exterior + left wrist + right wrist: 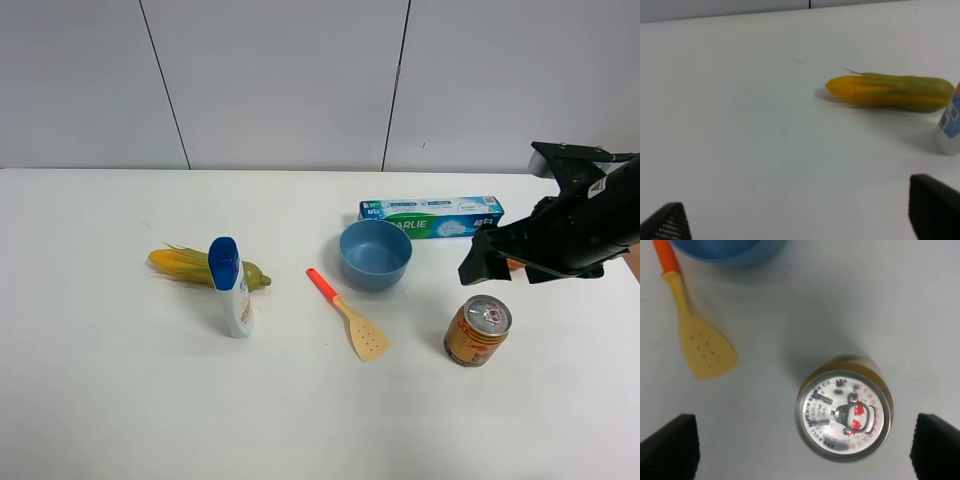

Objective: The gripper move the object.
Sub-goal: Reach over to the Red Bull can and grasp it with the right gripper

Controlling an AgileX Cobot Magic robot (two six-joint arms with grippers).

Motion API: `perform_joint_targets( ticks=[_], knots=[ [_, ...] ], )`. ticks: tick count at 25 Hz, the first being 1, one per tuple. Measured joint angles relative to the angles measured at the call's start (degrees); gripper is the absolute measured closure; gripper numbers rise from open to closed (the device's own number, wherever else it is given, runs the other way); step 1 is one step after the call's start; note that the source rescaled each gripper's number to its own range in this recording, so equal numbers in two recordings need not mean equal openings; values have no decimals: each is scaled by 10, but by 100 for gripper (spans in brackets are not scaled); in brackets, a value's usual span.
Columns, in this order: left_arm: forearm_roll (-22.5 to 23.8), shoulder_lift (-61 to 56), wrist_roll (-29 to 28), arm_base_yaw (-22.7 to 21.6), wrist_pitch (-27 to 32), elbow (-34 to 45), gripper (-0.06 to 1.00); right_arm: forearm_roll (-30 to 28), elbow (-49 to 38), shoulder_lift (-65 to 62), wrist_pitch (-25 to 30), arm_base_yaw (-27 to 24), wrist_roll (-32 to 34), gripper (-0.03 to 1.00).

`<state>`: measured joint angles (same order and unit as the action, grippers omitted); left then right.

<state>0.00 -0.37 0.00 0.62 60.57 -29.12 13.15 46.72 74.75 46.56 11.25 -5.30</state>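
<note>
The orange-gold drink can (478, 330) stands upright on the white table at the right front, silver pull-tab top up. My right gripper (490, 258) hovers just above and behind it. In the right wrist view the can (844, 407) sits between the two black fingertips (670, 445), which stand wide apart and do not touch it; the right gripper (804, 447) is open and empty. My left gripper (800, 215) is open and empty, well above bare table near the corn; the left arm is out of the high view.
A blue bowl (375, 254) and a toothpaste box (432, 216) lie behind the can. An orange-handled spatula (350, 318) lies to its left. Corn (205, 267) and a white bottle with a blue cap (230, 288) stand at the left.
</note>
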Motion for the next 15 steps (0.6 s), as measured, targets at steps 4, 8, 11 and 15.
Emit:
perform_joint_targets(
  ticks=[4,8,11,15],
  knots=[
    [0,0,0,0,0,0,-6,-28,-1,26,12,0,2,23],
    [0,0,0,0,0,0,-6,-37,-1,59,18,0,4,23],
    [0,0,0,0,0,0,-6,-38,-1,86,18,0,4,23],
    [0,0,0,0,0,0,-6,-40,-1,113,7,0,4,23]
  ],
)
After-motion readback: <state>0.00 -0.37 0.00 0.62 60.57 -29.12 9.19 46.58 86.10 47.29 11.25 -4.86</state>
